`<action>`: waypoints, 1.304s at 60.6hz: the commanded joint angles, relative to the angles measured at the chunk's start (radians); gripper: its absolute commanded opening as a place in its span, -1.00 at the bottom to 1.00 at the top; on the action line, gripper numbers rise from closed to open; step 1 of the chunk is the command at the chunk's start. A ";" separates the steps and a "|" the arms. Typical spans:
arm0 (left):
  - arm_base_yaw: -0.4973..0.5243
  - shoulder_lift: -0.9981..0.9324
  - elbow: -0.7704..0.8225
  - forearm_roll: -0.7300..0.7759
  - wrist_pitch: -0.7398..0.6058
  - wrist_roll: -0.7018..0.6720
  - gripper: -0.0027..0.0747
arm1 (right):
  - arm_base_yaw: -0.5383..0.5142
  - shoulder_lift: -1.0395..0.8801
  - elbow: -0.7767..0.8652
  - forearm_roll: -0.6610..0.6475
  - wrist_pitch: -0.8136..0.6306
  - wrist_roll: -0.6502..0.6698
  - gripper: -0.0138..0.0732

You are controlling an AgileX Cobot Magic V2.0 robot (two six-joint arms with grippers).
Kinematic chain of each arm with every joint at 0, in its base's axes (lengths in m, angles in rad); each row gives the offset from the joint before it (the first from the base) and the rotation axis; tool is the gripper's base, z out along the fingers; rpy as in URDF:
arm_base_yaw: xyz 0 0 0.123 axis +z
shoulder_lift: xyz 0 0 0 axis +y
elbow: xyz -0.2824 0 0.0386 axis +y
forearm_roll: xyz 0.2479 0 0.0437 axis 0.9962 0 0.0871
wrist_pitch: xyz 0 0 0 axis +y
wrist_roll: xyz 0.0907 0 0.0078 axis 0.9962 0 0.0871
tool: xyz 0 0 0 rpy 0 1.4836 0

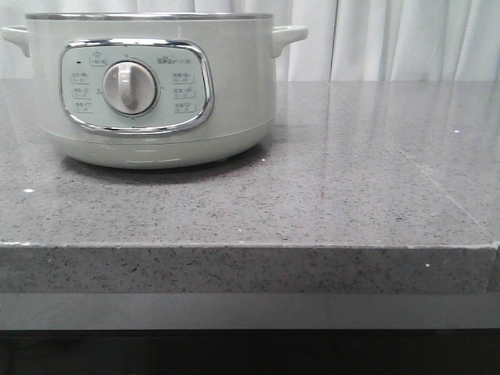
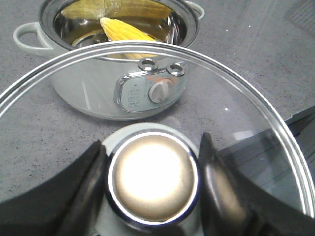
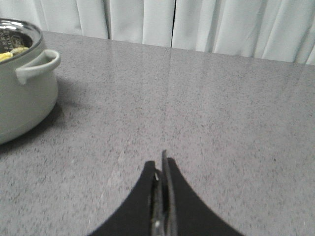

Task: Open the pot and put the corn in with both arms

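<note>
The pale grey-green pot [image 1: 156,86] stands at the back left of the grey counter, its dial facing me. In the left wrist view the pot [image 2: 88,93] is open and the yellow corn [image 2: 125,32] lies inside its steel bowl. My left gripper [image 2: 152,177] is shut on the shiny knob [image 2: 152,174] of the glass lid [image 2: 256,113], held in the air above the counter in front of the pot. My right gripper [image 3: 161,169] is shut and empty, over bare counter to the right of the pot [image 3: 19,98]. Neither gripper shows in the front view.
The grey stone counter [image 1: 351,180] stretches to the right of the pot, with its front edge near me. White curtains [image 1: 406,39] hang behind it. The pot's side handle [image 3: 39,66] sticks out toward my right gripper.
</note>
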 commanded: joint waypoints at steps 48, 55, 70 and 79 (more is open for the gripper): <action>-0.005 0.206 -0.168 -0.052 -0.144 0.007 -0.58 | -0.006 -0.192 0.092 0.004 -0.110 -0.009 -0.84; -0.005 0.373 -0.309 -0.052 -0.098 0.007 -0.58 | -0.006 -0.192 0.092 0.004 -0.109 -0.009 -0.84; -0.005 0.730 -0.647 -0.052 -0.038 0.040 -0.58 | -0.006 -0.192 0.092 0.004 -0.103 -0.009 -0.84; -0.005 0.879 -0.790 -0.052 -0.037 0.073 -0.58 | -0.006 -0.192 0.092 0.004 -0.103 -0.009 -0.84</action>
